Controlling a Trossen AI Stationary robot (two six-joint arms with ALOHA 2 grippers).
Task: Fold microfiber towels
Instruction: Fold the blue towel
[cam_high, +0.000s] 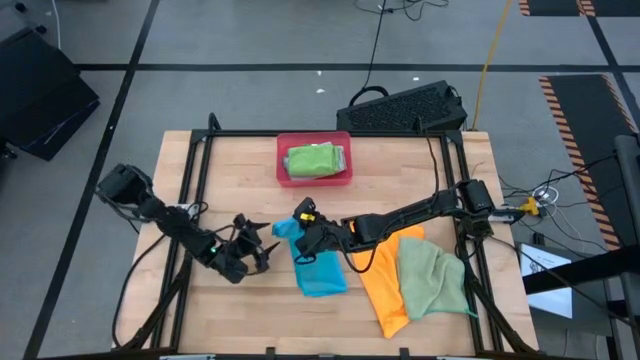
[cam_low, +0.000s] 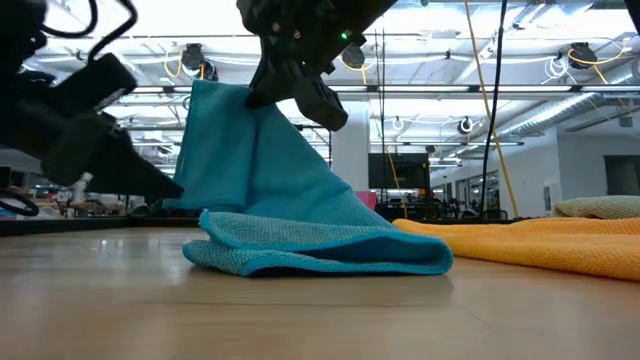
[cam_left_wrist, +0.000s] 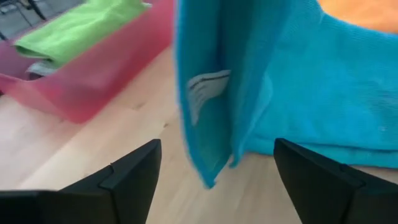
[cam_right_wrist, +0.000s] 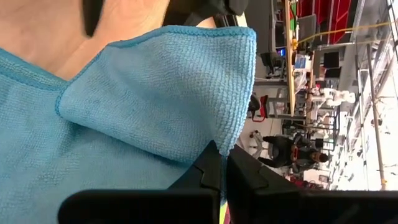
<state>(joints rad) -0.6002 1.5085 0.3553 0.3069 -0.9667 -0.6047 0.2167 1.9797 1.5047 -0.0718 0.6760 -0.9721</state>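
Right pincer (cam_high: 305, 236) pinches blue towel (cam_high: 320, 272); tray (cam_high: 283, 168) holds green towel (cam_high: 313, 160).

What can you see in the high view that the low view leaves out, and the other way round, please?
Only the high view shows the pink-red tray holding a folded green towel. Only the low view shows how far the cloth is raised: one corner hangs from the shut right gripper while the rest lies folded on the table. Both show the blue towel, the orange towel beside it and the pale green towel lying on that.
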